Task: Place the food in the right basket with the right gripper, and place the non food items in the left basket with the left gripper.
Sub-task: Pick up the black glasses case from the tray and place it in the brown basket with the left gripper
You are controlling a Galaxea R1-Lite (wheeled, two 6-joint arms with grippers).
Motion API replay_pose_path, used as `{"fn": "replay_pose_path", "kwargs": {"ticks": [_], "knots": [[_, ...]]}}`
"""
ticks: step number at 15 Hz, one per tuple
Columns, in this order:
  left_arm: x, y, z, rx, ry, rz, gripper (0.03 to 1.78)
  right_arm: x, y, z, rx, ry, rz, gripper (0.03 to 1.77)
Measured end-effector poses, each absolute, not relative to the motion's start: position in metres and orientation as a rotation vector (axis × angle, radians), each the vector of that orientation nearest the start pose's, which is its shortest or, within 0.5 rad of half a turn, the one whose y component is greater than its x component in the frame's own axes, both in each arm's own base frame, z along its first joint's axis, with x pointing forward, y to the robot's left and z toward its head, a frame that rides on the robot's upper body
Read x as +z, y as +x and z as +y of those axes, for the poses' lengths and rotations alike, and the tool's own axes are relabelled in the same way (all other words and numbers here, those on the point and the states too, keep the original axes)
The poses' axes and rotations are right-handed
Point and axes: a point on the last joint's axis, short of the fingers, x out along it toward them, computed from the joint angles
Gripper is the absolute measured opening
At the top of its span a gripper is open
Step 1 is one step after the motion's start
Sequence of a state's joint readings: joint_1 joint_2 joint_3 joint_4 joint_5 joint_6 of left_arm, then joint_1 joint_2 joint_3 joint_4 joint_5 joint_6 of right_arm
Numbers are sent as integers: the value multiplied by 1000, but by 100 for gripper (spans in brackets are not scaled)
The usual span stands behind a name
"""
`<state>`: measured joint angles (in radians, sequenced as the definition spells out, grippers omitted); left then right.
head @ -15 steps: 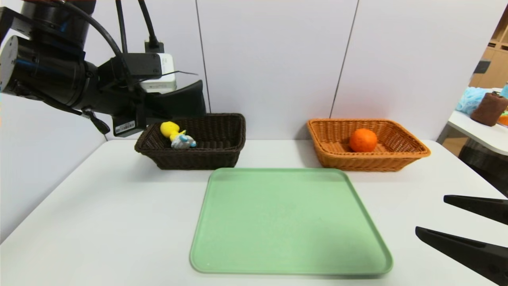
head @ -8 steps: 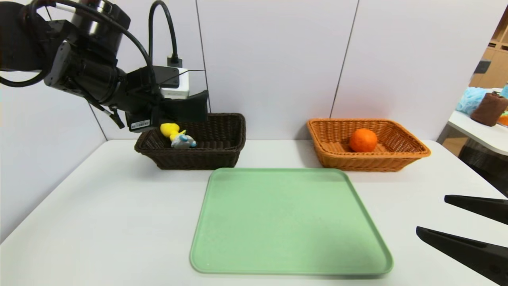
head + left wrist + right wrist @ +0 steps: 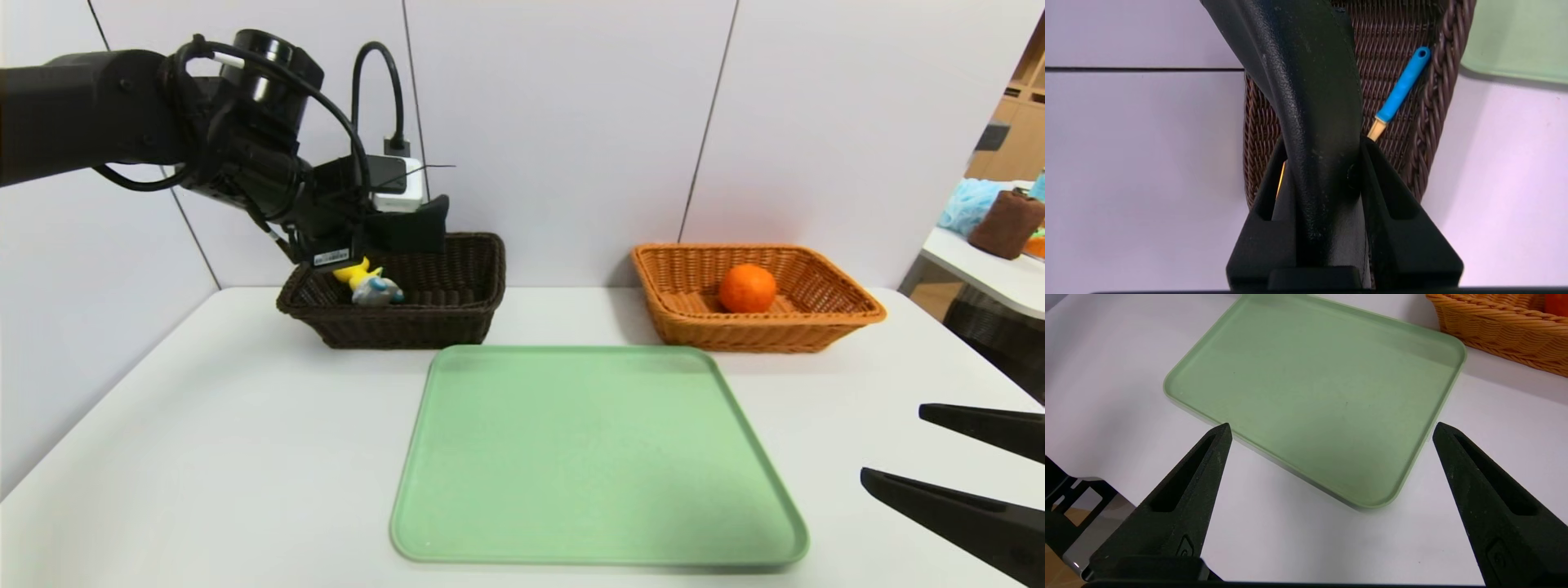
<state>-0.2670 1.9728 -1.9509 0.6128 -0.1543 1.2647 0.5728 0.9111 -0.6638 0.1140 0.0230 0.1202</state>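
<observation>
The left gripper (image 3: 408,233) hung over the dark basket (image 3: 457,314), fingers clamped on the black pouch (image 3: 1306,102). Best to lower it clear of the duck (image 3: 363,282) and spoon (image 3: 1400,92) (both already inside) before letting go. The right gripper (image 3: 1331,433) idled, fingers wide; the orange (image 3: 747,287) sat in the tan basket (image 3: 816,322).

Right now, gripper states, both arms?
Left gripper: shut on the black pouch, over the dark brown basket.
Right gripper: open, holding nothing, near the green tray.
</observation>
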Motion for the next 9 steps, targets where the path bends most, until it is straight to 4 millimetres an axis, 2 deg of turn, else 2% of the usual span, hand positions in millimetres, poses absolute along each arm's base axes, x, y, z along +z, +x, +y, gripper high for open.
{"fn": "replay_pose_path", "kwargs": {"ticks": [5,9], "knots": [[259,391,-113,-759,1233,304,48,232,85,56,569,14,392,170],[240,404,-114,-778,1226,340,48,230,88,58,570,7,406,170]]}}
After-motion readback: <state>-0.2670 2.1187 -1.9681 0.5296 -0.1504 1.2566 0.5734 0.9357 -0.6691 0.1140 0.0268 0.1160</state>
